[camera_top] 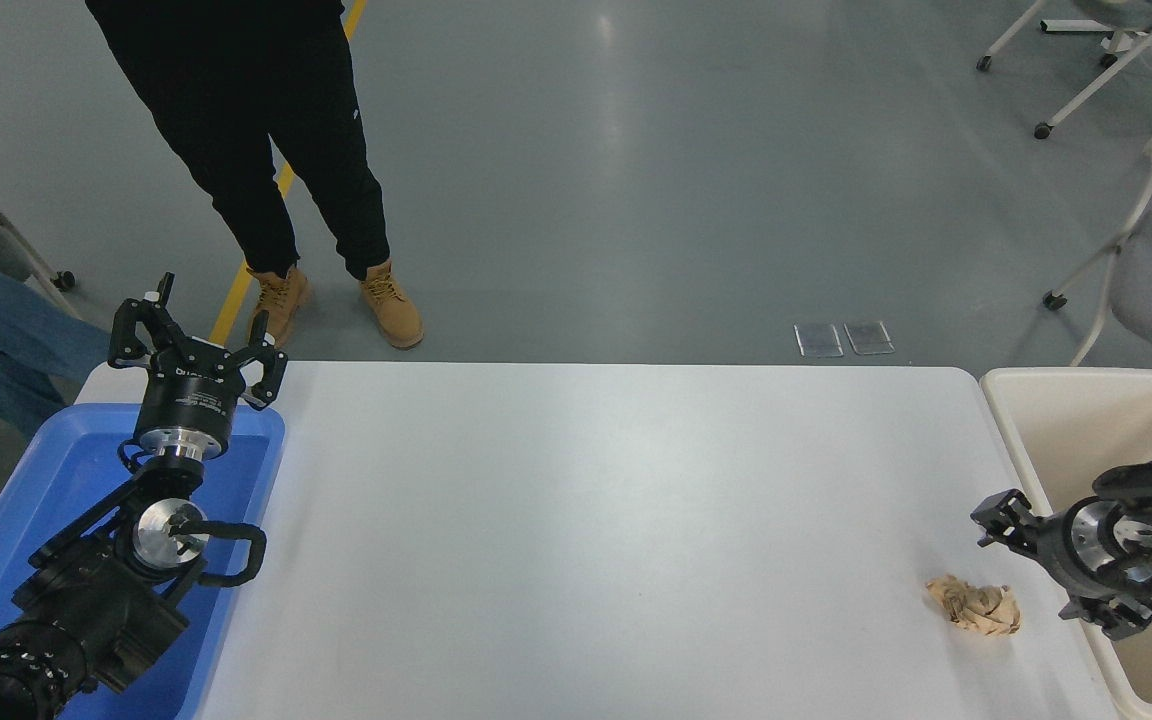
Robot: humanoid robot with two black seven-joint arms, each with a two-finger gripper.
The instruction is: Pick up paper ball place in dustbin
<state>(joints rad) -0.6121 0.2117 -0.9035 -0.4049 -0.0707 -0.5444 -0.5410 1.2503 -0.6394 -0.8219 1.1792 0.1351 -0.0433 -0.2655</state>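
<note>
One paper ball (974, 605) loose on the white table (596, 520), right gripper (1041, 570) spread wide just beside it, dustbin (1056, 395) at the table's right, left gripper (196, 345) also spread, parked over a blue tray (56, 470).

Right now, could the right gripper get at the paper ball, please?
Probably yes: the right gripper, jaws open, hangs just right of the paper ball, which lies alone on the white table with nothing between them.
</note>
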